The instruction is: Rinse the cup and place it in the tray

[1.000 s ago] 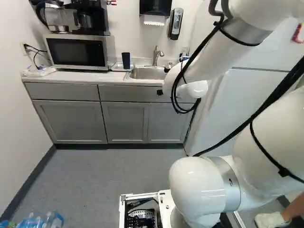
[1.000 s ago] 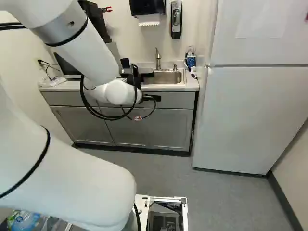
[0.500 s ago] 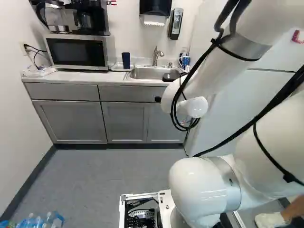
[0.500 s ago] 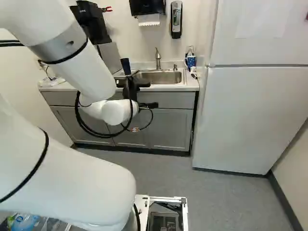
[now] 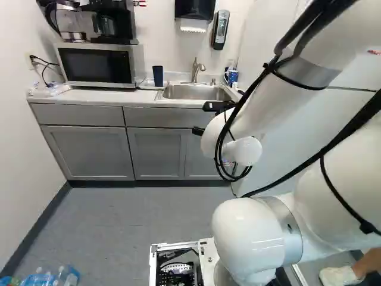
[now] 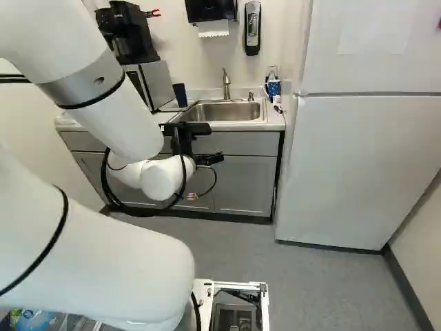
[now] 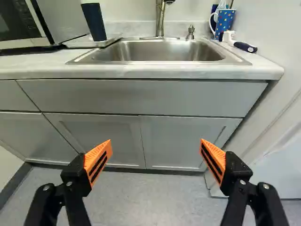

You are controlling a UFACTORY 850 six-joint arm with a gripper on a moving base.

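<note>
Two jaws stand spread; the dark cup (image 7: 95, 22) partly hides the white tray (image 7: 79, 43).

Kitchenette, pale walls (image 5: 18, 137), grey floor (image 5: 137, 220), dark baseboard (image 6: 406, 289) along the wall at the right of the right base view. Light counter (image 5: 107, 97) over grey cabinets (image 5: 89, 152). Microwave (image 5: 98, 64) on counter, coffee maker (image 5: 107, 25) on top of it. Paper towel dispenser (image 6: 210, 9) and soap dispenser (image 6: 252, 29) on back wall, side by side. Tall white fridge (image 6: 358, 165) to the right of the cabinets, two doors, upper one with a pale sheet (image 6: 372, 31).
</note>
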